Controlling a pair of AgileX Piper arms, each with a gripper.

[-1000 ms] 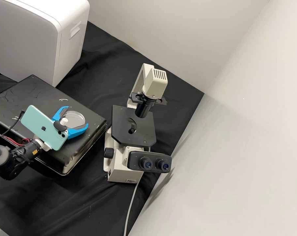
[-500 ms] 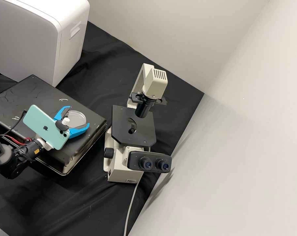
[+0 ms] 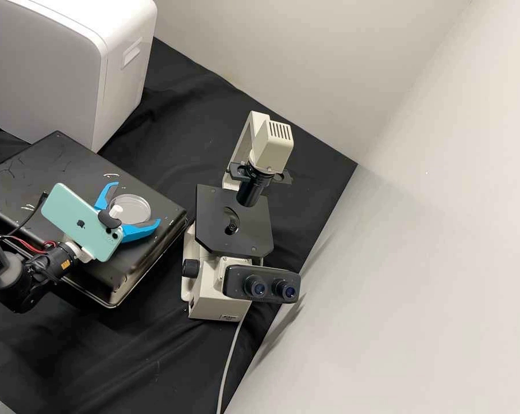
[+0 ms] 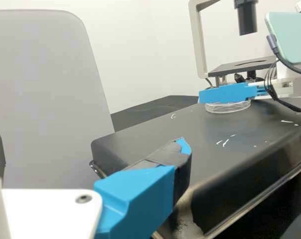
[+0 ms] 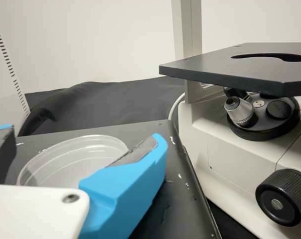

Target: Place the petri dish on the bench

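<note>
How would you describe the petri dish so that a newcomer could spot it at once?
Find the flat black case in front of the white box. On its end nearest the microscope lies the petri dish, between the right hand's blue fingers. It is the only clear, round, shallow thing there.

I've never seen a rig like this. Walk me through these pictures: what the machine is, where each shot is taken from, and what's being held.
These are two robot arms at a black bench. One picture looks down from a fixed camera. The other two come from a camera on each arm's wrist. On the bench stand a microscope, a white appliance and a flat black case. A clear petri dish rests on the case. The right gripper has its blue jaws apart on either side of the dish, apparently not squeezing it. The left gripper, jaws open and empty, looks across the case from farther off.
</note>
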